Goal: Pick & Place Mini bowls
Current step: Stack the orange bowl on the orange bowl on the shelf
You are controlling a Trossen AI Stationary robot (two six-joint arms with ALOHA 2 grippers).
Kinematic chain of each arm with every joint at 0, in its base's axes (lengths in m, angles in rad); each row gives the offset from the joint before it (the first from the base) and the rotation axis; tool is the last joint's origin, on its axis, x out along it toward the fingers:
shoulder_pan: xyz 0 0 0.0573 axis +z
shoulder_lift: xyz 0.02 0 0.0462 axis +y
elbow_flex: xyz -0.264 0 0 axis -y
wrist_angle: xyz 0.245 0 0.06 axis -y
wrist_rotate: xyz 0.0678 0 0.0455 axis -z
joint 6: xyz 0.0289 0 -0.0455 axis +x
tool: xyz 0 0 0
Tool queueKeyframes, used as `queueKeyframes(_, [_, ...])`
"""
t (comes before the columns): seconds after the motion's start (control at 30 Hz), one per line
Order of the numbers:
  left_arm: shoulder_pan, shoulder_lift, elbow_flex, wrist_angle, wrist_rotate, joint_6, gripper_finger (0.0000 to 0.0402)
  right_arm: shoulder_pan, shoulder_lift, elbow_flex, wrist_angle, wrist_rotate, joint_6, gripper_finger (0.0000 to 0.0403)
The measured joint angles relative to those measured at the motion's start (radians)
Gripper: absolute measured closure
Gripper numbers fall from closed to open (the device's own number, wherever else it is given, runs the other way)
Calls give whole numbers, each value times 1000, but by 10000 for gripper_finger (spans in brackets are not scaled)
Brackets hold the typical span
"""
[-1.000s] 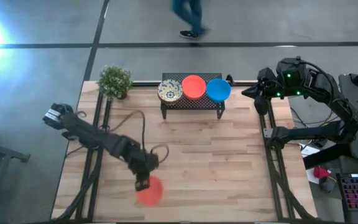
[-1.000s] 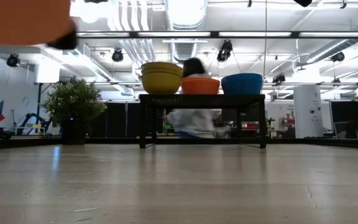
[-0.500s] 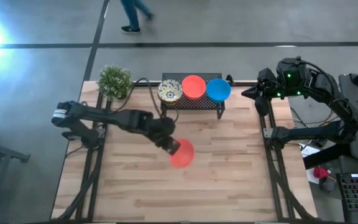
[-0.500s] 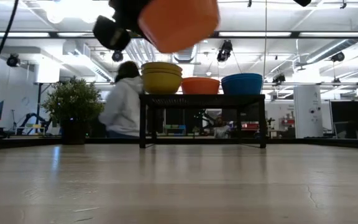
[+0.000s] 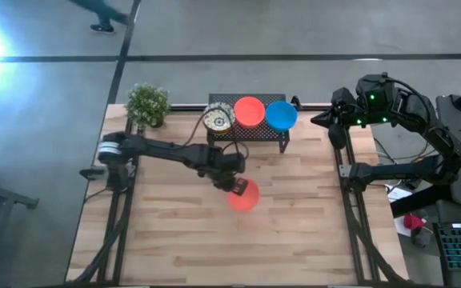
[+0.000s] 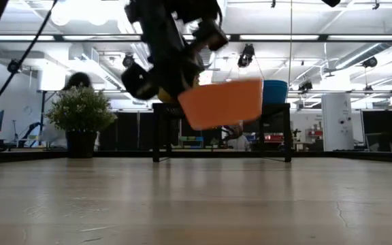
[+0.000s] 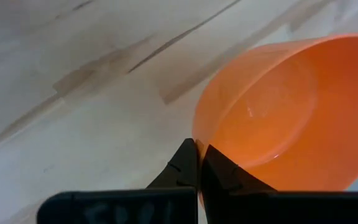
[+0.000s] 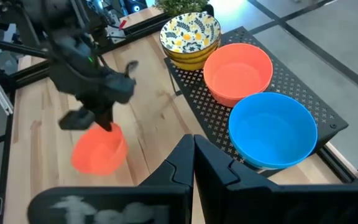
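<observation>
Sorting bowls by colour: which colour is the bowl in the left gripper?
Plain orange-red bowl, pinched at its rim by the left gripper; clearest in the left wrist view.

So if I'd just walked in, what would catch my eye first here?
Probably the orange-red bowl hanging in the air over the middle of the table, pinched by its rim in the shut jaws of the left gripper. Behind it, the black rack carries a patterned bowl, another orange-red bowl and a blue bowl in a row, with a small potted plant beside.
</observation>
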Motion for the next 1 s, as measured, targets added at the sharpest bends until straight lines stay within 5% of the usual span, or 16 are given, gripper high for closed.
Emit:
queueKeyframes(0.37, [14, 116, 27, 1, -2, 8, 401, 0, 0, 0, 0, 0, 1, 394])
queueKeyframes(1.0, [20, 137, 22, 1, -3, 51, 372, 0, 0, 0, 0, 0, -1, 394])
